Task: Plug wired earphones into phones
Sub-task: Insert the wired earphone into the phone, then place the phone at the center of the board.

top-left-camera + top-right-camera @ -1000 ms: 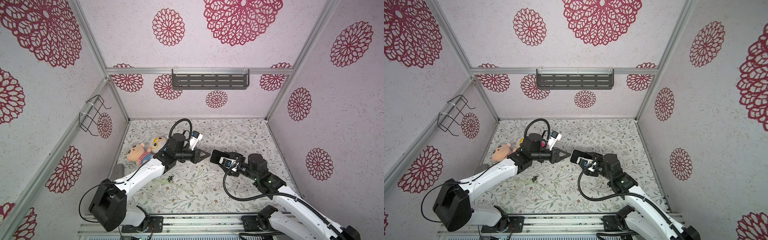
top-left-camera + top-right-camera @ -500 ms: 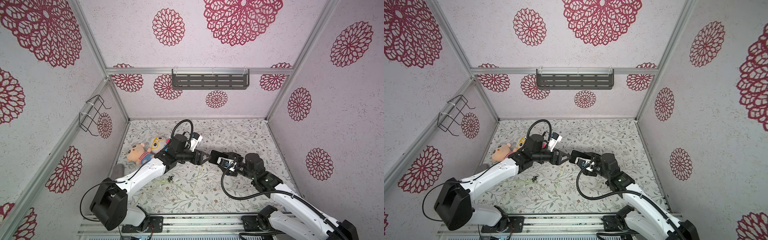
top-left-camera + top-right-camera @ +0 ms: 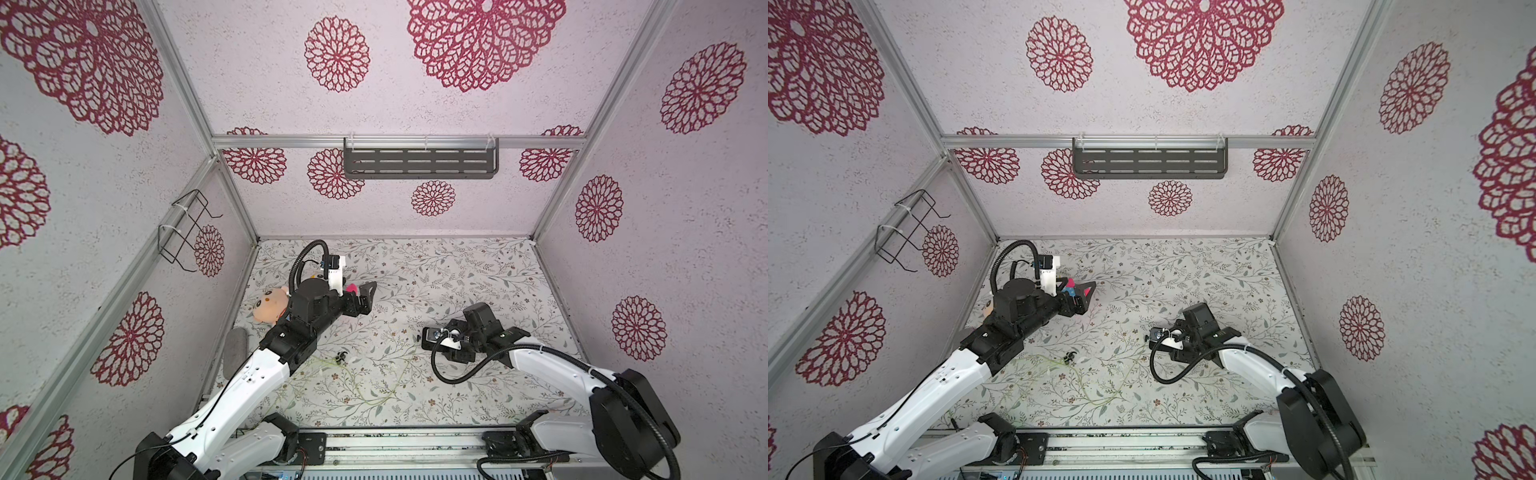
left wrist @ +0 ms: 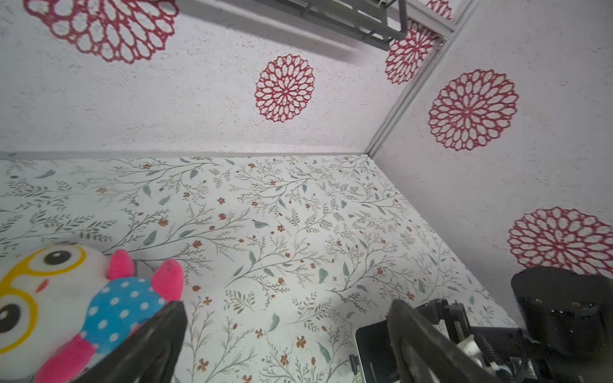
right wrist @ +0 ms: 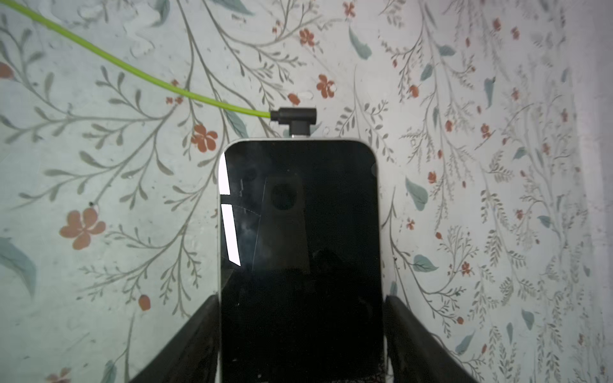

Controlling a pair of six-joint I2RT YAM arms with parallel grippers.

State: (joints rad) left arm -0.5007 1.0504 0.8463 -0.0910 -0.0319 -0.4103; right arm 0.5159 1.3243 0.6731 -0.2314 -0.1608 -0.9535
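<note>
The black glossy phone [image 5: 298, 232] lies flat over the floral table, with my right gripper [image 5: 302, 298] shut on its two long edges. The earphones' dark angled plug [image 5: 295, 119] sits in the phone's far end. Their yellow-green cable [image 5: 132, 69] trails away across the table to the earbuds [image 3: 341, 356] [image 3: 1069, 356]. My left gripper [image 3: 370, 297] [image 3: 1089, 297] [image 4: 285, 303] is open and empty, well apart from the phone and beside a plush owl. In the left wrist view a corner of the phone [image 4: 371, 351] shows past one finger.
A plush owl [image 4: 66, 298] with yellow glasses lies by the left gripper, and a peach-headed doll [image 3: 270, 305] lies at the table's left edge. A grey pad [image 3: 235, 349] leans there too. A grey shelf [image 3: 419, 164] hangs on the back wall and a wire basket [image 3: 187, 232] on the left wall.
My left gripper has opened and drawn back to the left, away from the phone. My right gripper has carried the phone down and toward the front, with the plug staying in it.
</note>
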